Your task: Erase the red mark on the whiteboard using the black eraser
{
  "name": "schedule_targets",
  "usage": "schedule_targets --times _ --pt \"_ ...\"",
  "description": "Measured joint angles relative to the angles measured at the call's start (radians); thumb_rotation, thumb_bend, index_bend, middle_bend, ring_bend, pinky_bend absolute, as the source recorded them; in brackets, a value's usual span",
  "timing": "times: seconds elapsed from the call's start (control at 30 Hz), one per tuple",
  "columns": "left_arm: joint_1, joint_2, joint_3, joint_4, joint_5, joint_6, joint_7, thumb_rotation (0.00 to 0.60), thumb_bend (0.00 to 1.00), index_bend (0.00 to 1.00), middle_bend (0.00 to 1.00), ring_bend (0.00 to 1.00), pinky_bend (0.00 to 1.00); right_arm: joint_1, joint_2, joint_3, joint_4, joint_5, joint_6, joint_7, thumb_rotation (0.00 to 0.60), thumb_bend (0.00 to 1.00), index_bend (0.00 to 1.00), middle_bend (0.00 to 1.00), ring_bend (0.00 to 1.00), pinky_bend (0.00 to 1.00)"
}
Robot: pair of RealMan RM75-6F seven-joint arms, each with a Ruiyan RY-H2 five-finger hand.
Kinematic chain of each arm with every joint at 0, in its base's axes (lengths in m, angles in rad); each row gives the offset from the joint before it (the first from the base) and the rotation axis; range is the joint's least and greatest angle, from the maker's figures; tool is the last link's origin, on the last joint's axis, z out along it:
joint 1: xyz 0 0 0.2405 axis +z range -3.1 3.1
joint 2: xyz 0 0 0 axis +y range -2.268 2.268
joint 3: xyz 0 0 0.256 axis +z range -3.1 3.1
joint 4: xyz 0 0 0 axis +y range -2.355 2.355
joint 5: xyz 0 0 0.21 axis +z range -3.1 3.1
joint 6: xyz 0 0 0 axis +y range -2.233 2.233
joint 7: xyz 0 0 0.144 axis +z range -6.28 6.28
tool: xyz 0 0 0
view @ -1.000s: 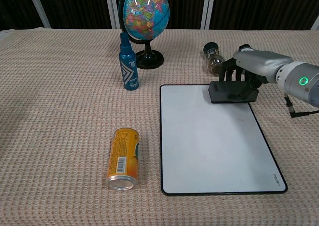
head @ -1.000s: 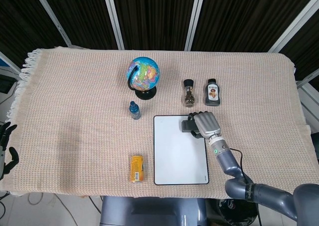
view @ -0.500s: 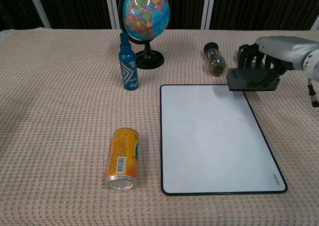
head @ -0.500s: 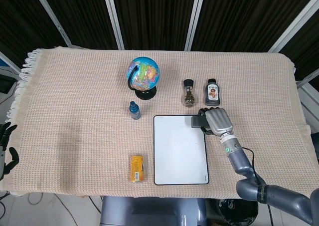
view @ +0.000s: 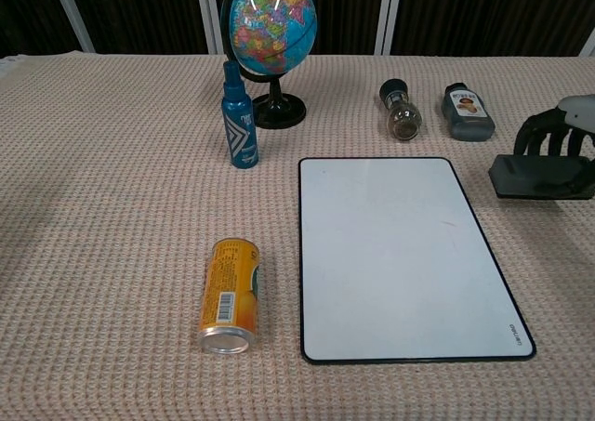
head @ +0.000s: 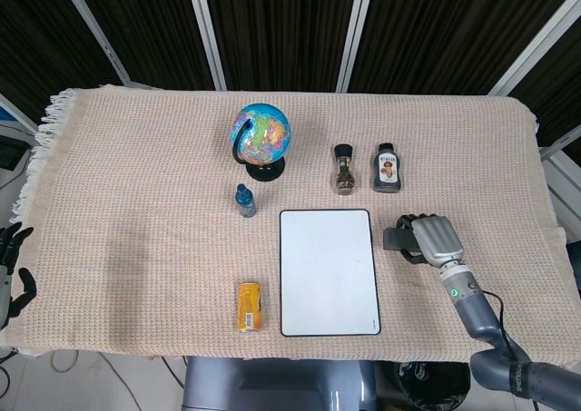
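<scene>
The right hand (head: 434, 236) is to the right of the whiteboard (head: 329, 271), off its edge, w/ the fingers curled over the black eraser (head: 397, 239) and grasping it. In the chest view the same hand (view: 565, 133) shows only at the right border of the frame; the dark fingers (view: 547, 143) reach down over the eraser (view: 541, 177), which is flat and just beside the board's right side, not touching it. Whether the eraser sits on the cloth or is a bit above it, I cannot tell.

The whiteboard (view: 402, 257) lies flat on the beige woven tablecloth (head: 136, 211), long side running away from the robot. Its surface looks white in both views; I see a small faint red mark on it, toward the right side.

The left hand (head: 11, 268) is at the far left edge of the head view, beside the table, apart from everything. It holds nothing and the dark fingers look spread apart.

Other things: a globe (head: 261, 137) on a black stand behind the board, a small blue spray bottle (head: 245, 200) in front of the globe, approx. between globe and board corner. An orange can (head: 250, 306) lies on its side left of the board. Behind the board's far edge there are a small jar w/ black cap (head: 343, 170) and a dark bottle w/ label (head: 388, 169), near each other, both lying down.
</scene>
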Motion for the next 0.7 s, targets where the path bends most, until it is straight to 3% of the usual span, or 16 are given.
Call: schedule_targets --times 0.1,0.27,0.37,0.5,0.7 --pt "0.000 -0.001 0.000 -0.001 0.000 0.001 0.002 0.600 0.75 0.12 0.04 0.00 0.00 -0.016 -0.001 -0.012 0.026 -0.009 -0.001 0.030 0.600 0.31 0.44 0.44 0.46 0.39" --pt "0.001 -0.002 0.000 0.000 -0.001 0.001 0.005 0.600 0.75 0.12 0.04 0.00 0.00 -0.027 -0.002 -0.023 0.046 -0.015 -0.020 0.054 0.600 0.16 0.13 0.20 0.24 0.25" --pt "0.001 -0.003 0.000 0.000 -0.001 0.001 0.006 0.600 0.75 0.12 0.04 0.00 0.00 -0.026 0.009 -0.027 0.038 -0.008 -0.048 0.049 0.600 0.11 0.02 0.08 0.14 0.22" --pt "0.001 -0.001 0.000 -0.001 -0.003 0.001 0.006 0.600 0.75 0.12 0.04 0.00 0.00 -0.024 0.036 -0.025 -0.002 0.018 -0.071 0.019 0.600 0.08 0.00 0.01 0.07 0.19" --pt "0.001 0.000 0.000 -0.001 -0.003 0.001 0.005 0.600 0.75 0.12 0.04 0.00 0.00 -0.029 0.089 -0.009 -0.083 0.040 -0.062 0.000 0.600 0.07 0.00 0.00 0.05 0.18"
